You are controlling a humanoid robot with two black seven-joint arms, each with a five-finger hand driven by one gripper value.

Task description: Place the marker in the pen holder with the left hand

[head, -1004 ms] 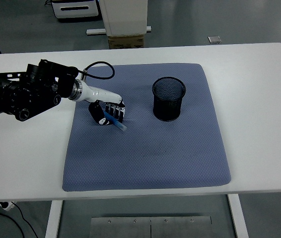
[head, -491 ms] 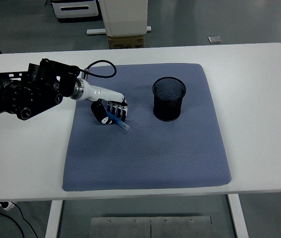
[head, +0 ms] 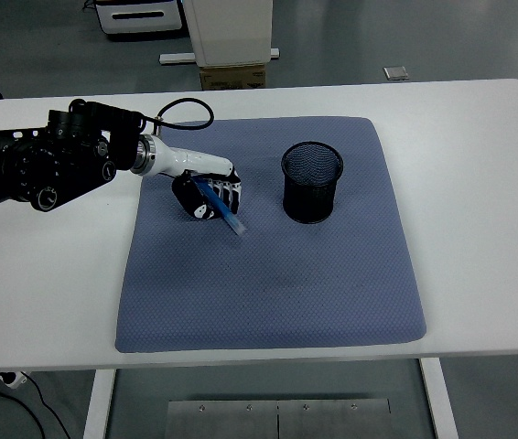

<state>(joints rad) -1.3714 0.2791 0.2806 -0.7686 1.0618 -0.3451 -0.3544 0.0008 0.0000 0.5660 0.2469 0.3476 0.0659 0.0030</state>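
My left hand [head: 209, 195] was closed around the slim blue plastic marker [head: 221, 208], held above the blue-grey textured mat [head: 268, 274] toward its far left corner, tip slanting down past the fingers. I judged the marker light, rigid and smooth, likely to twist in a loose grip. The black mesh pen holder [head: 311, 181] stood near, to the right.

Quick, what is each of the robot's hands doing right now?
Left hand: closed on the blue marker, above the mat.
Right hand: not in view.
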